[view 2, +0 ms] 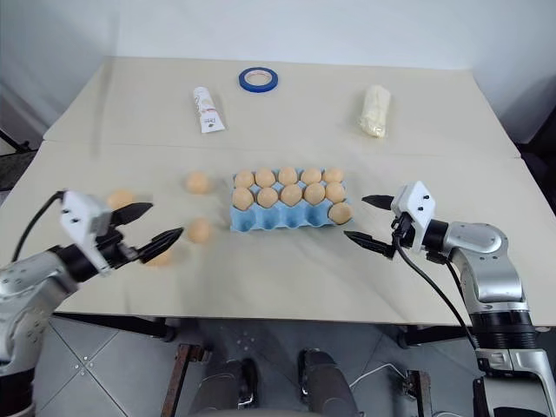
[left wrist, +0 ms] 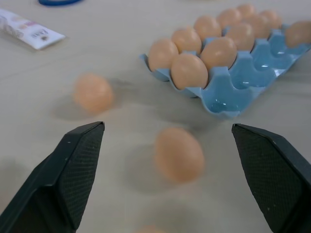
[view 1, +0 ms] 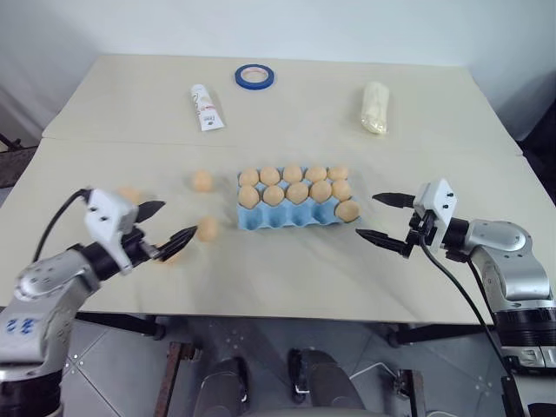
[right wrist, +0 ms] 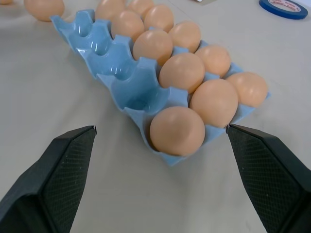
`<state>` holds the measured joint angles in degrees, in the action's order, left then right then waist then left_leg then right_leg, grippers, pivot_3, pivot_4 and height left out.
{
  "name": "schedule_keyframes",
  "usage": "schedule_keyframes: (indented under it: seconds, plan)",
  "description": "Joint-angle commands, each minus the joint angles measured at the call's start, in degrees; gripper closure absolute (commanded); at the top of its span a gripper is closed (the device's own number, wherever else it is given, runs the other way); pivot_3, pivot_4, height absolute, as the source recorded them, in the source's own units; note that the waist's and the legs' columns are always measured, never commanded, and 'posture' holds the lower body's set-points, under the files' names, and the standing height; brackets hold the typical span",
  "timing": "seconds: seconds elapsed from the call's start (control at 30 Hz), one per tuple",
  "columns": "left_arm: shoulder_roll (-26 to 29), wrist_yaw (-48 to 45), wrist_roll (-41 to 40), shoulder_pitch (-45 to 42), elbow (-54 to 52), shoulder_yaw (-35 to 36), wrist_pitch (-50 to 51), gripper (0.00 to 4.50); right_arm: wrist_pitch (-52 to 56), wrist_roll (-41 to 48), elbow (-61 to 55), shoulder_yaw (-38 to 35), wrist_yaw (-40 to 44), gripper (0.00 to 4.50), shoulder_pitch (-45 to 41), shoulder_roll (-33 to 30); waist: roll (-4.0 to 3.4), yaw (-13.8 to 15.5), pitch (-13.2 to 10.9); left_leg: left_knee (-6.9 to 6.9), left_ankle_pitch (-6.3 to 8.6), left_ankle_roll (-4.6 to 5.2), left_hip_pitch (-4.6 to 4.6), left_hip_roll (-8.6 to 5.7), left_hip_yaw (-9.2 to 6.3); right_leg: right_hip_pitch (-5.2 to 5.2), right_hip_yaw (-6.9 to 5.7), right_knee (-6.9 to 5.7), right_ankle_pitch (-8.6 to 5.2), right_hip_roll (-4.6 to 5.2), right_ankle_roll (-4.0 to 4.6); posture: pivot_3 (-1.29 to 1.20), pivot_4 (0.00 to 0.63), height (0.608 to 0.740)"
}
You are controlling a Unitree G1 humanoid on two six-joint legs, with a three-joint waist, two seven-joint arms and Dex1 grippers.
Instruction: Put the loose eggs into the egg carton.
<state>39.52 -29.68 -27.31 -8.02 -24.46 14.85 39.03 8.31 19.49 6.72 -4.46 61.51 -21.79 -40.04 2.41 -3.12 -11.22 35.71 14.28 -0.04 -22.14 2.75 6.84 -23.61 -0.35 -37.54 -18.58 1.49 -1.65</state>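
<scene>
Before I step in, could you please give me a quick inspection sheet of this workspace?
Surface: pale table, seam line across the far part.
Job's things: blue egg carton with eleven eggs, four near cups empty; loose eggs to its left, including one, one near the left claw and one further left.
Clutter: tape roll, white tube, pale wrapped bundle at the far side.
Grippers: left claw open, empty, facing a loose egg; right claw open, empty, beside the carton's right end.
Cables: black cable on the right arm, another on the left.
Surroundings: white wall, grey floor.
</scene>
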Motion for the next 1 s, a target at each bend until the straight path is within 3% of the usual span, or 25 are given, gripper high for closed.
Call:
schedule_keyframes:
  seconds: [0.03,0.33,0.87,1.0]
  plan:
    - [0.25,4.72,2.56,-4.43,-3.29,-5.58,7.08,0.02,-0.51,0.21,-2.46,-1.37,-0.73,0.00,0.16,-0.77,0.00,-0.06,0.00,0.02,-0.01,-0.01,0.01,-0.01,0.02,-0.01,0.03,-0.03,0.01,0.00,-0.01,0.00,0.150,0.740]
    - [0.31,7.08,4.57,-9.36,-2.74,-11.65,15.82,0.02,-0.40,0.05,-3.52,-1.82,-1.95,0.00,1.31,-0.93,0.00,0.08,0.00,0.24,-0.01,-0.04,0.00,0.00,0.01,0.00,0.04,-0.17,0.01,-0.02,-0.02,0.00,0.150,0.740]
    - [-1.56,2.52,10.05,-12.22,8.81,-17.35,8.26,0.02,0.18,0.01,-5.43,-2.42,-3.64,0.00,3.14,-1.41,-0.01,0.51,-0.01,0.28,-0.01,-0.03,-0.01,0.00,0.01,0.00,0.05,-0.19,0.01,0.01,-0.02,0.00,0.150,0.740]
    - [-2.94,2.32,11.46,-13.96,12.22,-17.59,5.83,1.20,0.20,-0.04,-5.49,-2.60,-3.84,0.00,3.12,-1.72,-0.01,0.82,-0.01,0.29,-0.01,-0.02,0.00,0.00,0.01,0.01,0.05,-0.19,0.01,0.01,-0.02,0.00,0.150,0.740]
